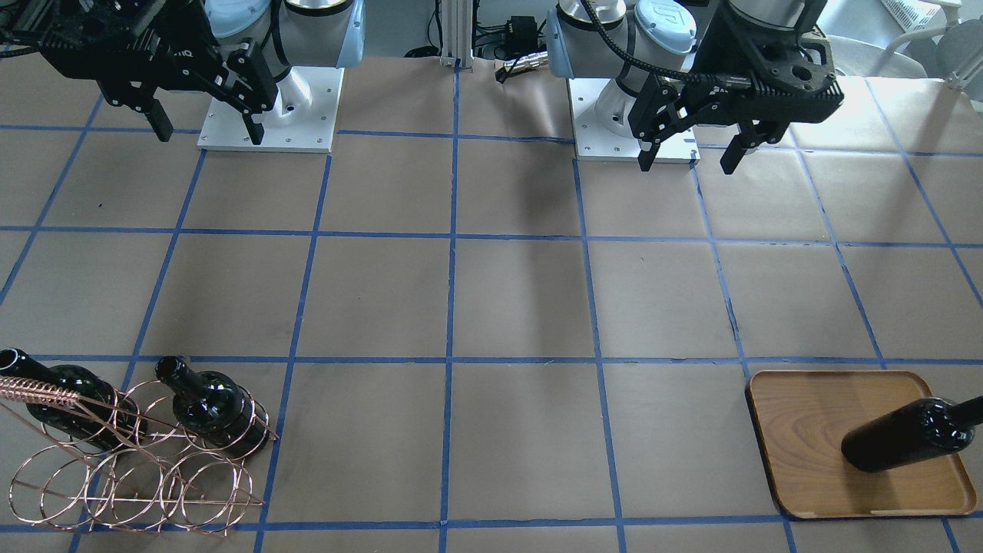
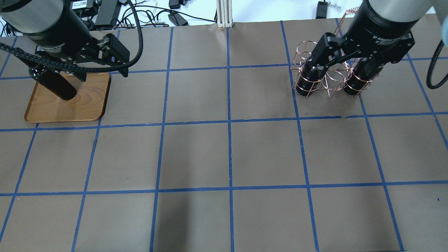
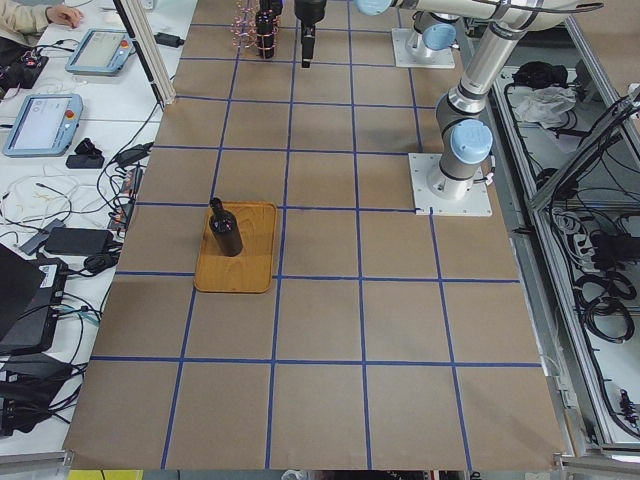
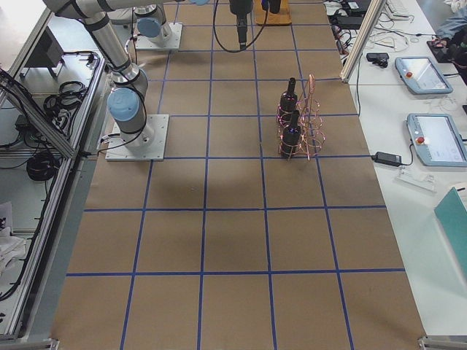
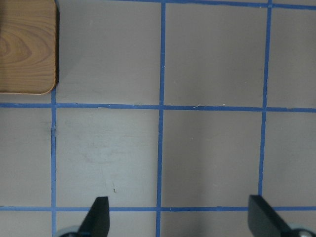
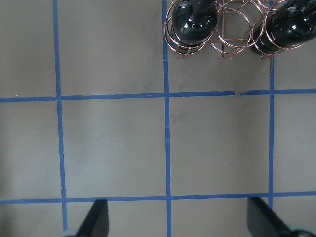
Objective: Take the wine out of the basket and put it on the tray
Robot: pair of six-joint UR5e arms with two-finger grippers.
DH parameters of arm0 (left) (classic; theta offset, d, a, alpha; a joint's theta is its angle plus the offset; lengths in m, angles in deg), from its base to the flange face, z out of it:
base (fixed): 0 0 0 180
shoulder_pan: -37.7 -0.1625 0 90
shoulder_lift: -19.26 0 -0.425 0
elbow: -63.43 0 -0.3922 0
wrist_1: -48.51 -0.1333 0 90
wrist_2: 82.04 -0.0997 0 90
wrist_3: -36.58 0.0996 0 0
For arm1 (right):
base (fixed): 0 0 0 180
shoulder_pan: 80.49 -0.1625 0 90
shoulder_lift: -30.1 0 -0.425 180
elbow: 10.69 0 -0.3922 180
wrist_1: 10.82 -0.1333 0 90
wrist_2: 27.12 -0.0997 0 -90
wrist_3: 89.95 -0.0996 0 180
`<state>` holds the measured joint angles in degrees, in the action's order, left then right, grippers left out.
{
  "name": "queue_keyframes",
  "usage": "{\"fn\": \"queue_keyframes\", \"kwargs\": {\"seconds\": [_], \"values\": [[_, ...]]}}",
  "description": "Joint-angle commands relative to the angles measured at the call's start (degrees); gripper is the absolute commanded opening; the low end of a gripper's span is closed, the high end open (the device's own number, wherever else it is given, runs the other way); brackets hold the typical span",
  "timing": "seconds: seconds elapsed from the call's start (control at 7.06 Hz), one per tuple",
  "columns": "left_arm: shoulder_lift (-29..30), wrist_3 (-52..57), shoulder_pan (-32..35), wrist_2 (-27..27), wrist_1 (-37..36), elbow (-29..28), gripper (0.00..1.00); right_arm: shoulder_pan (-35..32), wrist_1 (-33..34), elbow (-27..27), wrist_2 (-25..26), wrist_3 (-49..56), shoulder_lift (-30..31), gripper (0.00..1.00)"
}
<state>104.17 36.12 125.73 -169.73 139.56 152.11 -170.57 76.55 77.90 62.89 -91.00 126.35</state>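
Working over blue-gridded tabletop [image 1: 491,299]. Standing upright on wooden tray [image 1: 799,430]: one wine bottle [image 1: 902,438], apparently delivered. Sitting ring-cradled against rolling in copper wire basket [image 1: 138,484]: two more bottles [image 1: 211,407]. Hovering spread, empty: left claw [image 1: 687,163], right claw [image 1: 210,137].

Table covered in brown paper [image 2: 196,157], gridded with blue tape [image 2: 230,140]; teach pendants [image 4: 436,138] and loose cables [image 3: 40,200] on white side bench [image 4: 416,219].

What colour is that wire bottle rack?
The wire rack is rose-gold copper, clearest in the exterior front-facing view.
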Motion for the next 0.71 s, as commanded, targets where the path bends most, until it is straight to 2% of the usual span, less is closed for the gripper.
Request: {"fn": "queue_keyframes", "kwargs": {"seconds": [0.0,0.28,0.57], "values": [[-0.7,-0.5,0.0,-0.2,0.1,1.0,1.00,0.0,0.0,0.0,0.0,0.0,0.1,1.00],[-0.9,-0.5,0.0,-2.7,0.0,1.6,1.00,0.0,0.1,0.0,0.0,0.0,0.0,1.00],[-0.9,-0.5,0.0,-2.8,0.1,1.7,1.00,0.0,0.1,0.0,0.0,0.0,0.0,1.00]]}}
